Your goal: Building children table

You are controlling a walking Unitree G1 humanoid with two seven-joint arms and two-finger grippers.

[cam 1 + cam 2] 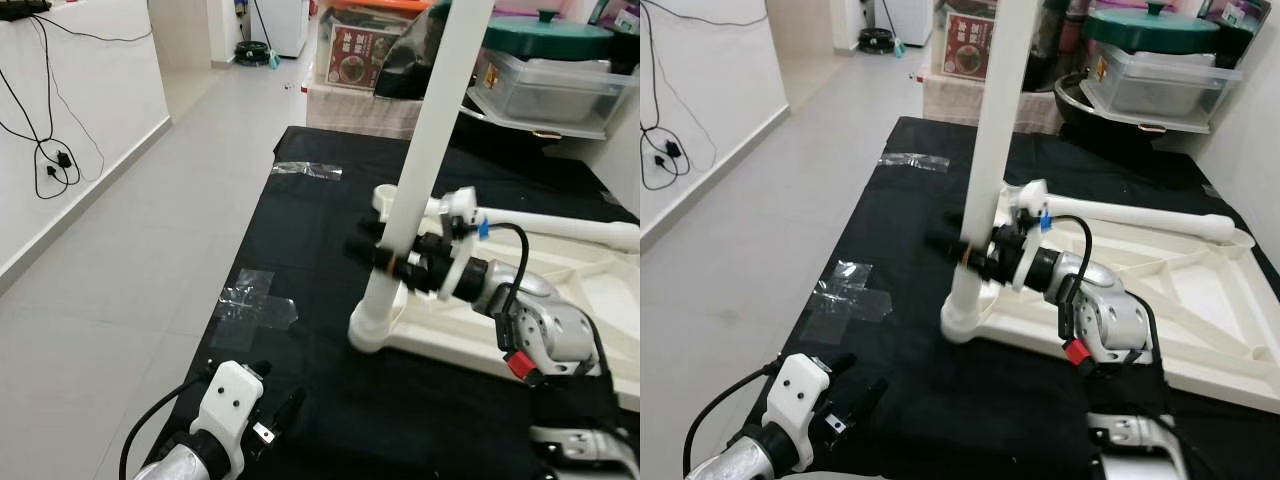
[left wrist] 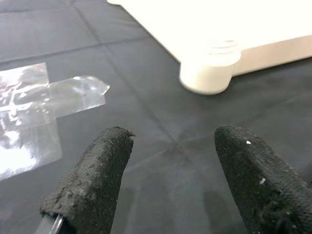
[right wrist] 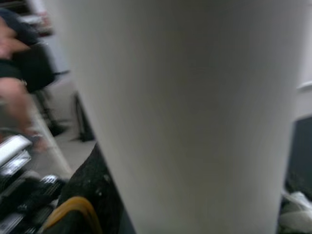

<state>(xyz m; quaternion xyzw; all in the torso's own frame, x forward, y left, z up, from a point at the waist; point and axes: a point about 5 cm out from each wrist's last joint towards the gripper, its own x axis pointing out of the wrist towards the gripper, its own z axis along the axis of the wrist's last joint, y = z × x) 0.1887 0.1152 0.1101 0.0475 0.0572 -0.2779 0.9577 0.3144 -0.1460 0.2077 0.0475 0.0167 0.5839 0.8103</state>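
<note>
Down at the near edge of the left eye view, left end effector (image 1: 275,415) hovers over the black mat (image 1: 330,200), fingers parted and empty, while right end effector (image 1: 385,255) clamps the upright white table leg (image 1: 425,150) standing in the corner socket of the upturned white tabletop (image 1: 560,300). Left wrist view: two spread fingertips (image 2: 92,180) above the mat, clear tape (image 2: 44,112) beside them, the corner socket (image 2: 209,73) ahead. Right wrist view: the leg (image 3: 195,107) looms right against the lens, blurred.

table tops: one (image 1: 1200,300) — white, upside down on the black mat
table legs: two — one upright (image 1: 420,170), one lying flat (image 1: 560,228)
grippers: two — left (image 1: 275,418), right (image 1: 962,250)
tape patches: two — near (image 1: 257,300), far (image 1: 308,170)
black mats: one (image 1: 330,420)
</note>
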